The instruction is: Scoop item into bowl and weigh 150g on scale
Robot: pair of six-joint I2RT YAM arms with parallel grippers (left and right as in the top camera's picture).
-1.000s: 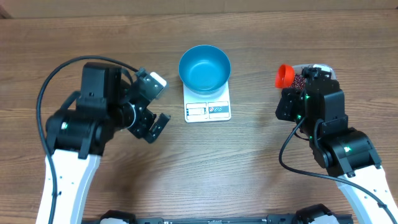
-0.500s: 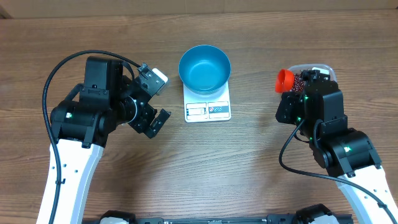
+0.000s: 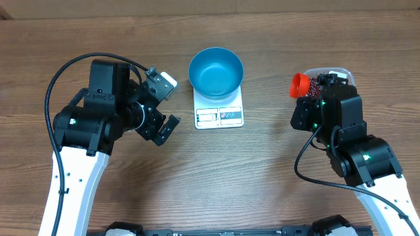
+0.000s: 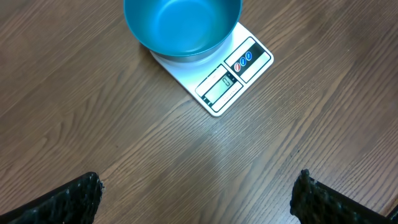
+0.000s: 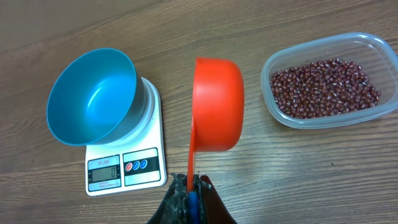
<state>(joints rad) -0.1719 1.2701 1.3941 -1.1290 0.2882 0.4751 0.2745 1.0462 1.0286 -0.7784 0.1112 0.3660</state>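
Since the beans (image 5: 323, 87) lie in the clear tub (image 5: 373, 45), well apart from the empty bowl (image 5: 93, 96) seated on the scale (image 5: 124, 169), the orange scoop (image 5: 217, 102), clenched by its handle in the right gripper (image 5: 186, 185), should be dipped mouth-first into the heap and kept level when lifted. The left gripper (image 4: 196, 199) is spread wide, grasping nothing, above the surface (image 3: 262, 170).

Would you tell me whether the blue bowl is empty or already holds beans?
Empty: the bowl shows only bare blue inside; the beans lie in the clear tub.
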